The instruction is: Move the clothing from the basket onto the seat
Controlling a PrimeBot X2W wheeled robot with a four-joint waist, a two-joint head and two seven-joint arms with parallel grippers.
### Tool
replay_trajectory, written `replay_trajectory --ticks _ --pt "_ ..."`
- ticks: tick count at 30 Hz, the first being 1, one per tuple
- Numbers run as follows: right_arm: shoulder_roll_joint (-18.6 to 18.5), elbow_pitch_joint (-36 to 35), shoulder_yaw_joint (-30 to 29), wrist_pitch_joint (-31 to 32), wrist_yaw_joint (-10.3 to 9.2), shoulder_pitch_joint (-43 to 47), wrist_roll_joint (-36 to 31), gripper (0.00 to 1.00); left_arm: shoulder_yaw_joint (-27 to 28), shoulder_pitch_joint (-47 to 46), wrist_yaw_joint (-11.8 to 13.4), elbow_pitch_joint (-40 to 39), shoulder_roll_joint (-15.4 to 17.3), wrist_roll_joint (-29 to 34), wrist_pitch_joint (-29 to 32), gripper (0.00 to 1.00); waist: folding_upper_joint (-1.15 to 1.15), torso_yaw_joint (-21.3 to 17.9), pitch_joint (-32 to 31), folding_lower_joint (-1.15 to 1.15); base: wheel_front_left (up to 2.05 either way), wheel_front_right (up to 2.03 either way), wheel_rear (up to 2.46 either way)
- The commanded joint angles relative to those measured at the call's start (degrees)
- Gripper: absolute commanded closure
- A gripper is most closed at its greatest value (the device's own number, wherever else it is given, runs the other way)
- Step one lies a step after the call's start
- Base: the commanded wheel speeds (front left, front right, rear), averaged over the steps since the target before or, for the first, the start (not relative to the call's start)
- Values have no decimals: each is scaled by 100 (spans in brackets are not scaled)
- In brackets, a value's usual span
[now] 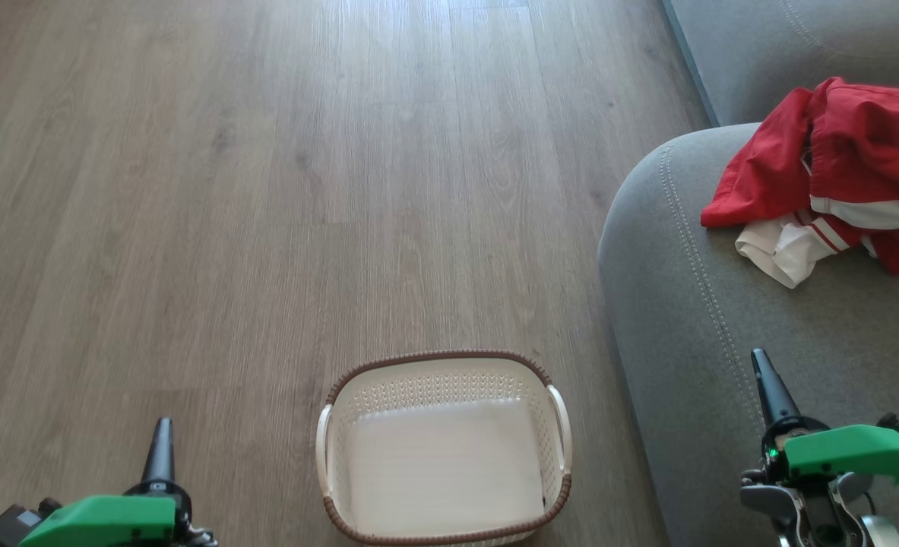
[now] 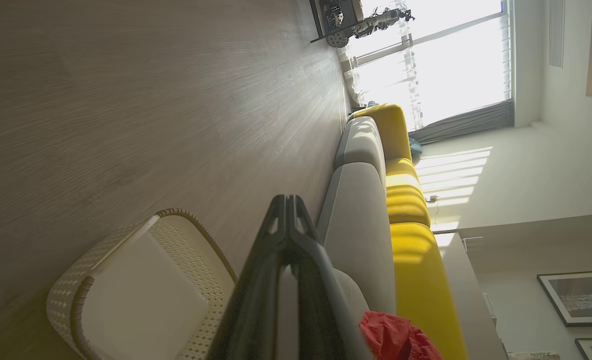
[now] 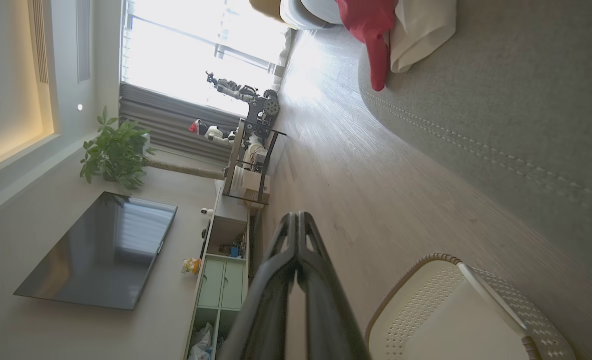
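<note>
Pincers point(image 1: 163, 422) point(image 1: 758, 355) x2 (closed), 1 basket point(image 1: 434, 384), 1 clothing heap point(image 1: 863, 140).

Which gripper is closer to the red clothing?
The right gripper, shut, over the grey seat near the clothing; the left gripper is over the floor, across the basket.

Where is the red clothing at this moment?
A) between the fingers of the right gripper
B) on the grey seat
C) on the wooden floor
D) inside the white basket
B: the red clothing lies bunched on the grey seat, while the basket holds nothing.
</note>
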Motion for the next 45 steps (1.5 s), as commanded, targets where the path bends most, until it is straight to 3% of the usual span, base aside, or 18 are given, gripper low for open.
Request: replay_trajectory --ticks 1,28,45 --pt "-83 -249 68 55 -1 -348 240 100 271 -334 -104 -217 22 -164 50 100 0 -10 6 0 0 0 0" --pt "-167 -349 76 341 -1 -545 1994 100 891 -523 -498 -317 -229 -1427 465 100 0 -123 68 0 0 0 0" --pt "-217 -354 144 288 -1 -539 2054 100 898 -524 -498 -317 -235 -1421 472 100 0 -123 68 0 0 0 0"
